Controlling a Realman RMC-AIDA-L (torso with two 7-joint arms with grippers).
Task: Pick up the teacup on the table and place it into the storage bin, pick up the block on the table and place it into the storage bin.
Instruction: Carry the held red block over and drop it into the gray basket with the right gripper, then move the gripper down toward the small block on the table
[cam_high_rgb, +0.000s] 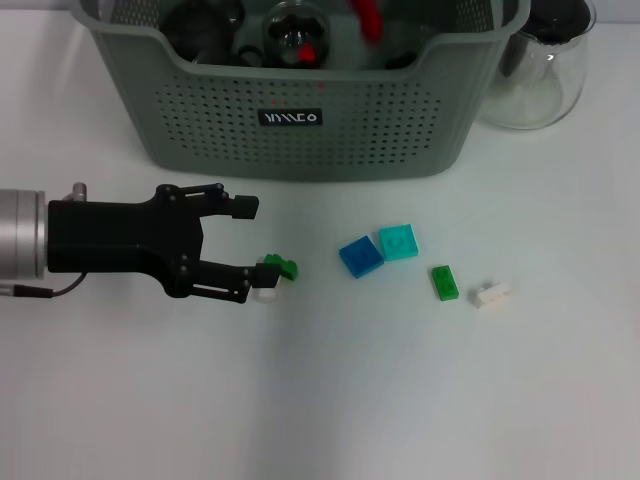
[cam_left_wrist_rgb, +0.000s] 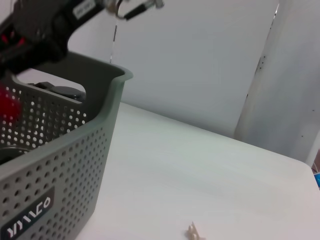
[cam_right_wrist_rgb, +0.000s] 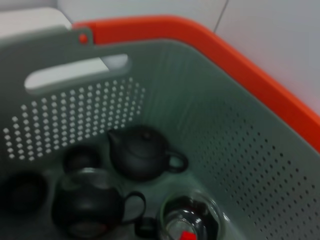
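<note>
The left end effector (cam_high_rgb: 258, 250) is seen low over the white desk (cam_high_rgb: 330, 400), in front of the storage bin (cam_high_rgb: 300, 130), with its fingers spread; a small green block (cam_high_rgb: 282, 266) and a white piece (cam_high_rgb: 265, 294) lie at the tip of its lower finger, but whether they are touched cannot be told. Further to the right, a blue block (cam_high_rgb: 360, 257) and a turquoise block (cam_high_rgb: 398, 242) are placed just beside each other, then a green block (cam_high_rgb: 445, 282) and a white block (cam_high_rgb: 492, 294). Inside the storage bin, a dark teapot (cam_right_wrist_rgb: 142, 152), a second dark pot (cam_right_wrist_rgb: 90, 207) and a glass vessel (cam_right_wrist_rgb: 190, 220) are shown by the right wrist view. A clear glass jug (cam_high_rgb: 545, 70) stands beside the bin. The state of the right end effector cannot be told.
</note>
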